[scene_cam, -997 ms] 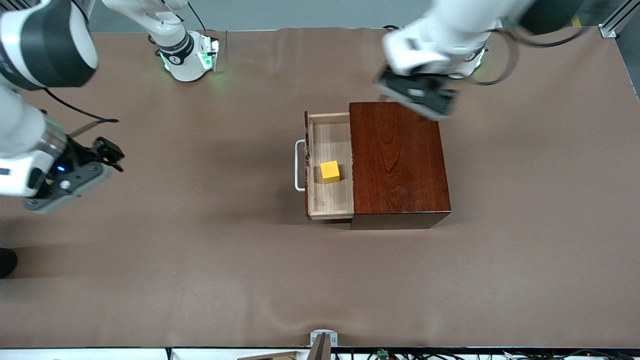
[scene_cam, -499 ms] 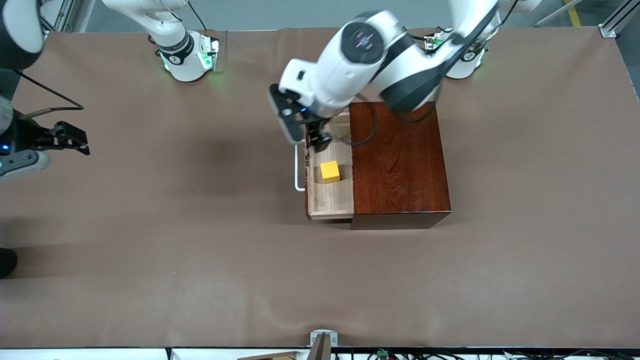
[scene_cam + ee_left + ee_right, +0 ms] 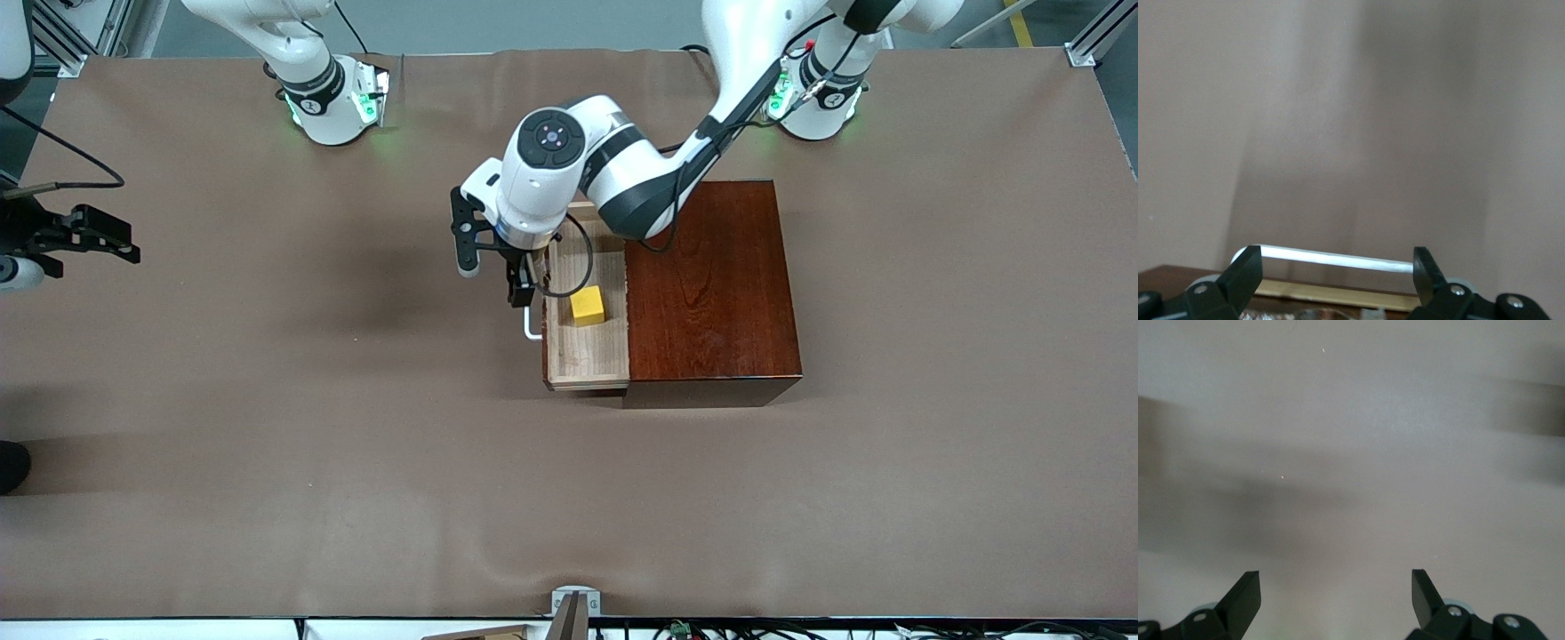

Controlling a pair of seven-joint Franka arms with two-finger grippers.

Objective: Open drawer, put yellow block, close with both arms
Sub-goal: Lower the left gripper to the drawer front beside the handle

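Sitting in the pulled-out drawer of the reddish-brown wooden box, the yellow block rests on the pale tray floor near its middle. The left hand hangs at the drawer's front over the white bar handle, fingers spread wide, holding nothing. The right hand waits over bare counter at the right arm's end, wide open and empty.

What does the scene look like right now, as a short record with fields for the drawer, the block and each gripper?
drawer: pulled out of the wooden box, open
handle: white bar, between the left gripper's open fingers
yellow block: lying in the drawer
left gripper: open, at the handle
right gripper: open, over bare table at the right arm's end, waiting
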